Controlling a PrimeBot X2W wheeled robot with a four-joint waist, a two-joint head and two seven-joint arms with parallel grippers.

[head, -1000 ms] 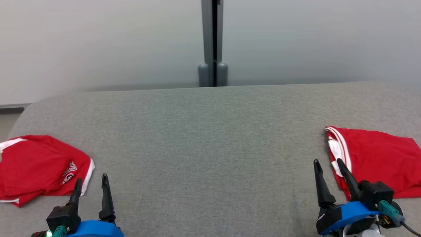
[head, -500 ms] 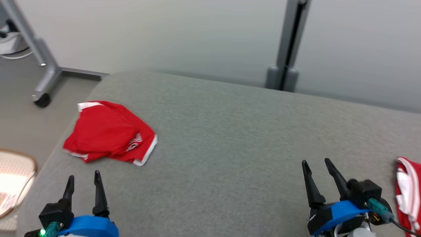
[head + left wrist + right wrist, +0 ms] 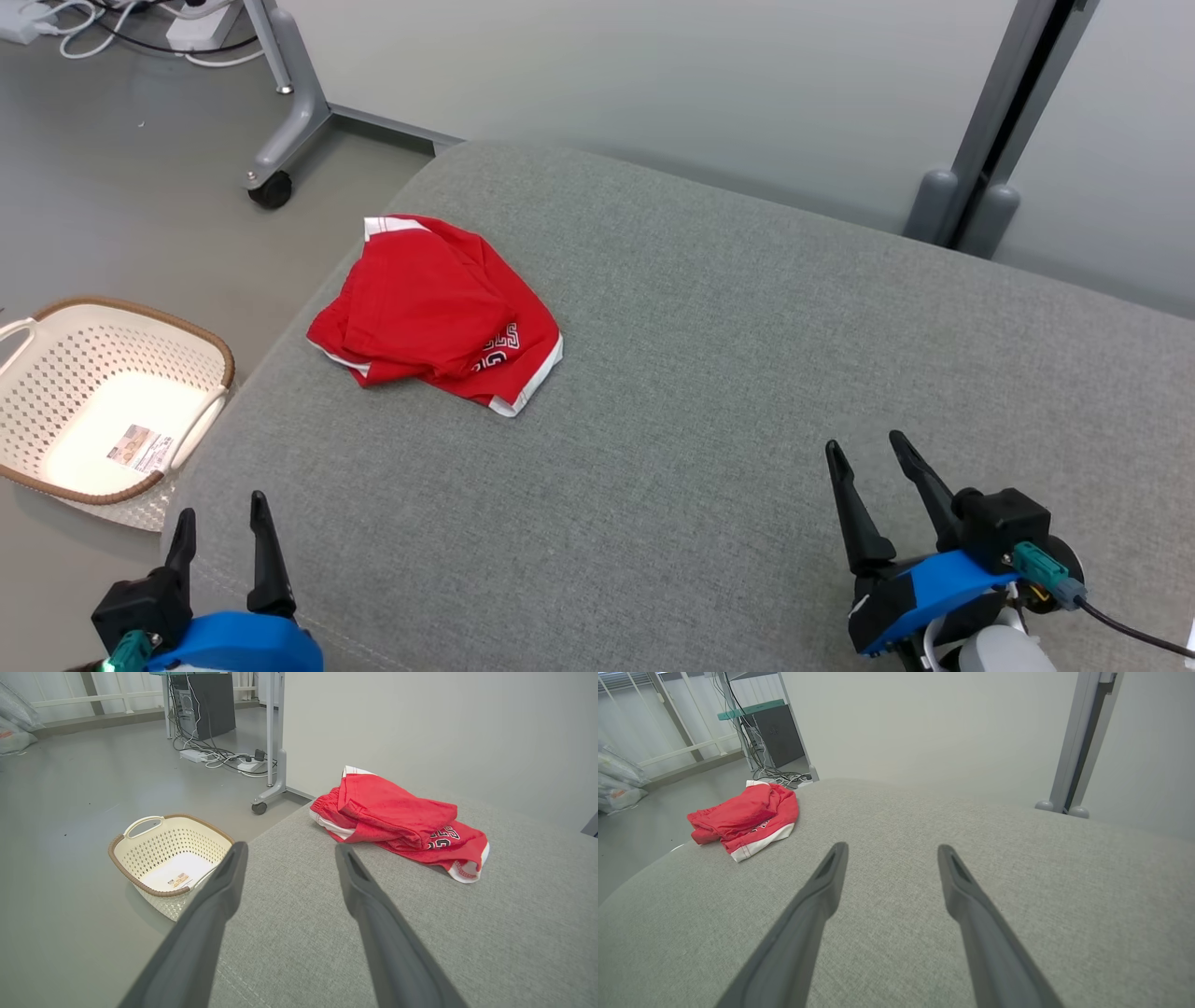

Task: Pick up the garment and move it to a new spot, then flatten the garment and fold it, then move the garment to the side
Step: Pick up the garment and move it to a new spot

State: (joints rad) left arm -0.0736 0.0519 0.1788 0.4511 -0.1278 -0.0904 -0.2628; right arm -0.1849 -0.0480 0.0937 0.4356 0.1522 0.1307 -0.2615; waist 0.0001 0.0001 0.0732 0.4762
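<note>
So the garment (image 3: 434, 313) is a pair of red shorts with white trim along the hems. It sits in a loose, crumpled heap on the far left part of the table (image 3: 700, 373), close to the left edge. One layer is flopped over another, and there's black-and-white lettering on the leg nearest the middle of the table. From the left wrist view the garment (image 3: 397, 821) is ahead and a bit to the right of the fingers. From the right wrist view it (image 3: 742, 819) is way off to the far left.

The table has a grey fabric cover with rounded corners.

The left gripper (image 3: 220, 506) is at the near left corner of the table, jaws spread wide with nothing between them. You get the same thing up close in its own camera (image 3: 290, 845). The right gripper (image 3: 864, 441) is over the near right part, jaws also released and empty (image 3: 892, 845). Both are well apart from the shorts. Neither one is actually touching the fabric cover.

Down on the floor, left of the table's near corner, there's a cream basket (image 3: 219, 359) with a brown rim and a perforated wall (image 3: 187, 842). It has just a small label (image 3: 140, 446) on its bottom. Farther back on the left is a grey stand leg on a caster (image 3: 271, 187), with cables and a power strip (image 3: 219, 760) lying beside it. A grey post (image 3: 990, 140) stands behind the table's far right side.
</note>
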